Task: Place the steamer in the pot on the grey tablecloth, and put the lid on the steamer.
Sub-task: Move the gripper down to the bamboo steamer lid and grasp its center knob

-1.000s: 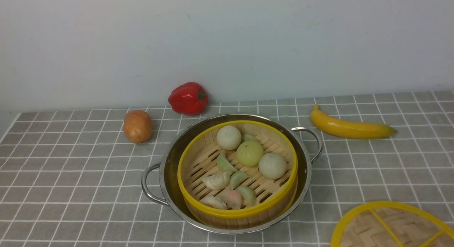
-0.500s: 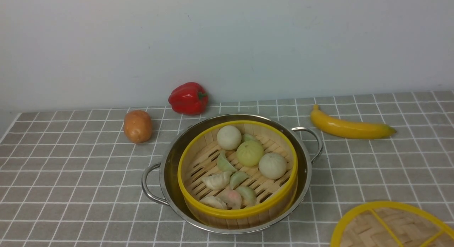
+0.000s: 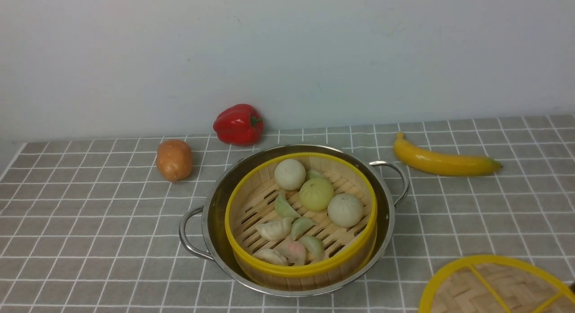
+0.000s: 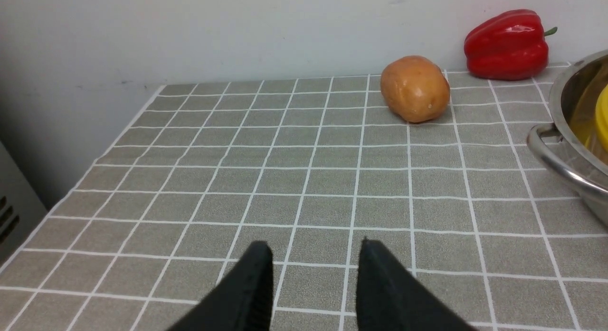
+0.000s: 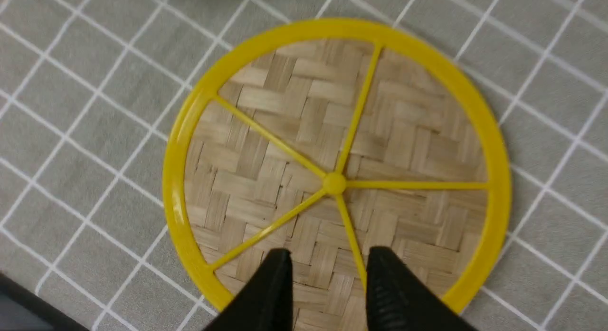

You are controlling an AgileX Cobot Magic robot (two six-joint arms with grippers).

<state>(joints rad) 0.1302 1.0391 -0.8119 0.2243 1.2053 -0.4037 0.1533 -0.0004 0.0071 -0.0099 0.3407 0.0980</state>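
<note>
The steamer (image 3: 300, 216), a bamboo basket with yellow rims holding pale buns and dumplings, sits inside the shiny pot (image 3: 211, 218) on the grey tablecloth (image 3: 90, 223). The lid (image 3: 494, 288), a flat woven disc with yellow rim and spokes, lies on the cloth at the front right, cut by the frame edge. In the right wrist view my right gripper (image 5: 327, 257) is open above the lid (image 5: 304, 117), near its edge. In the left wrist view my left gripper (image 4: 314, 249) is open and empty over bare cloth, left of the pot (image 4: 565, 146). Neither gripper shows in the front view.
A red pepper (image 3: 238, 124) and a potato (image 3: 174, 159) lie behind the pot on the left; both show in the left wrist view, pepper (image 4: 506, 45) and potato (image 4: 414, 88). A banana (image 3: 442, 162) lies at the back right. The cloth's left edge (image 4: 118, 136) borders a wall.
</note>
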